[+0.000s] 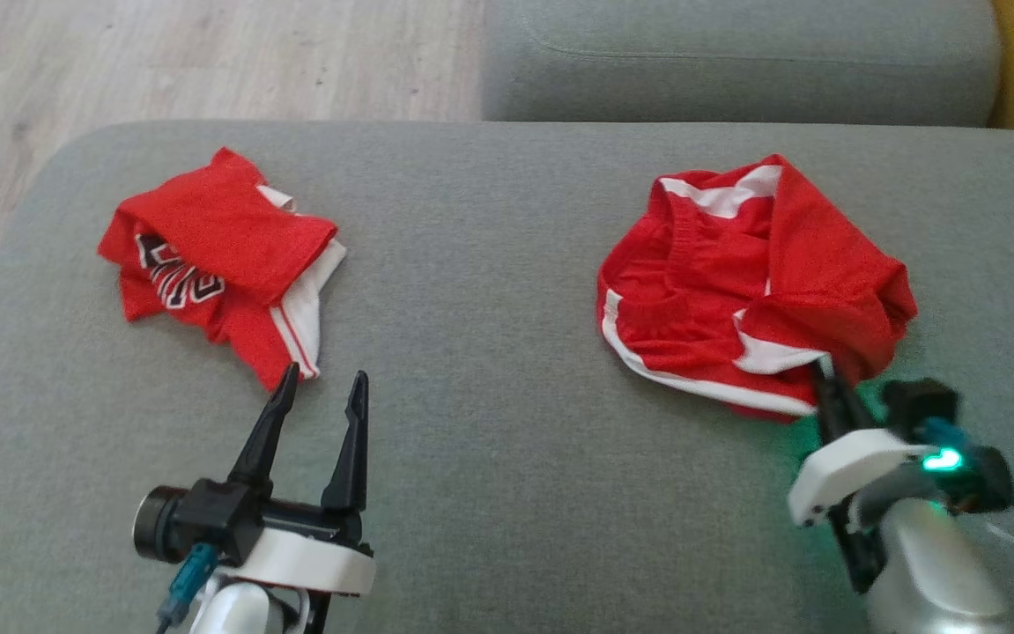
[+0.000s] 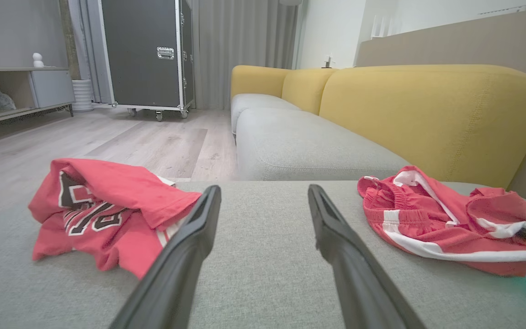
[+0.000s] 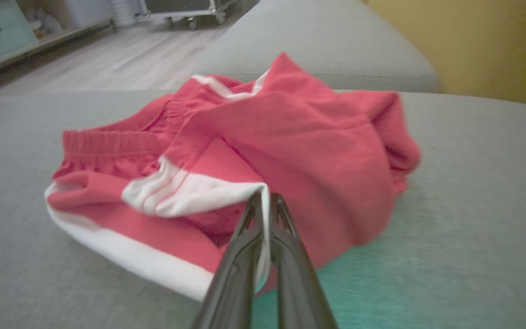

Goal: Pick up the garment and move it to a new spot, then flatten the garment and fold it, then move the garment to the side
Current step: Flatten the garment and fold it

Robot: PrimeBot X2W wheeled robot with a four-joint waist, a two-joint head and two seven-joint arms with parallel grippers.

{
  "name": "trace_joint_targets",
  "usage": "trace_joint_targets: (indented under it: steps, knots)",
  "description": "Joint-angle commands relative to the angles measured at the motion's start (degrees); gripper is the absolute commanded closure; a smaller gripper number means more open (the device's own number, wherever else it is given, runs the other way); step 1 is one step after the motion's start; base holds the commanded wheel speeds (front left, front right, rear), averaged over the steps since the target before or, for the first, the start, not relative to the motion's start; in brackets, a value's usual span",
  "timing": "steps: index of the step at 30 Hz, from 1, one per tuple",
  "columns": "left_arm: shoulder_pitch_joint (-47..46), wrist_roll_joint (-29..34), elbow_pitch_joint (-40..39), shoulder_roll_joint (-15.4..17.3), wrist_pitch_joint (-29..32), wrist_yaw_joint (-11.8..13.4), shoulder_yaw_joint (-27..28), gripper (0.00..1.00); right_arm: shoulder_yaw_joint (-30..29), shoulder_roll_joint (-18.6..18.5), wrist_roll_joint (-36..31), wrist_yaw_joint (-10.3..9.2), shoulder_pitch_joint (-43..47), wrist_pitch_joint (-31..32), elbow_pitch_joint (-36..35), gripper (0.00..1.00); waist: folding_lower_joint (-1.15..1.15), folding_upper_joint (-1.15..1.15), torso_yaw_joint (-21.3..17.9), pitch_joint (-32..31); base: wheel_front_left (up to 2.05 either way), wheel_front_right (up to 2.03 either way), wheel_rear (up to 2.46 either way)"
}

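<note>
Right gripper [image 3: 265, 197] clamped on 1 white hem of red shorts [image 3: 299, 137], bulk lying just ahead (right arm nearer); left gripper [image 1: 324, 379] splayed, empty.

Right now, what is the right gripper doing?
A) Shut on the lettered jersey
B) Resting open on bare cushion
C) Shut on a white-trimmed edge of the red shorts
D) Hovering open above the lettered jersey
C: the right gripper has its fingers pinched together on the white-trimmed hem of the red shorts, while the lettered jersey lies apart, near the open left gripper.
</note>
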Motion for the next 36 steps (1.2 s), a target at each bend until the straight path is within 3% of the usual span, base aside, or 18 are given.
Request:
trace_joint_targets:
  steps: [1,10,12,21,29,36]
  knots:
    - [-2.76,0.02,-1.9,0.02,-0.54,0.08,2.03,0.0,-0.29,-0.12,0.94,0.22,-2.45,-1.15,-1.33,1.0,0.0,0.0,-0.9,-0.01,0.0,0.0,0.0]
    - [-2.87,0.46,-2.3,0.02,-0.54,0.1,2.16,0.0,-14.07,-0.12,6.61,0.22,-0.83,-3.02,0.93,1.0,0.0,0.0,-5.49,0.23,0.0,0.0,0.0]
    - [-3.1,0.52,-2.26,0.02,-0.54,0.07,2.01,0.0,-16.92,-0.12,6.45,0.22,-1.14,-3.06,1.32,0.0,0.0,0.0,-6.19,0.52,0.0,0.0,0.0]
    - [-3.92,0.62,-2.08,0.02,-0.54,-0.02,1.91,0.0,-17.66,-0.12,7.59,0.22,-1.82,-3.08,-5.29,0.0,0.0,0.0,-7.57,0.93,0.0,0.0,0.0]
    - [-3.85,0.2,-2.08,0.02,-0.54,-0.09,1.71,0.0,-5.74,-0.12,7.11,0.22,4.46,-3.09,-24.54,0.0,0.0,0.0,-7.13,0.01,0.0,0.0,0.0]
    - [-3.27,0.09,-2.3,0.02,-0.54,0.0,1.53,0.0,5.22,-0.12,8.65,0.22,10.4,-3.09,-30.81,0.0,0.0,0.0,-5.71,-0.9,0.0,0.0,0.0]
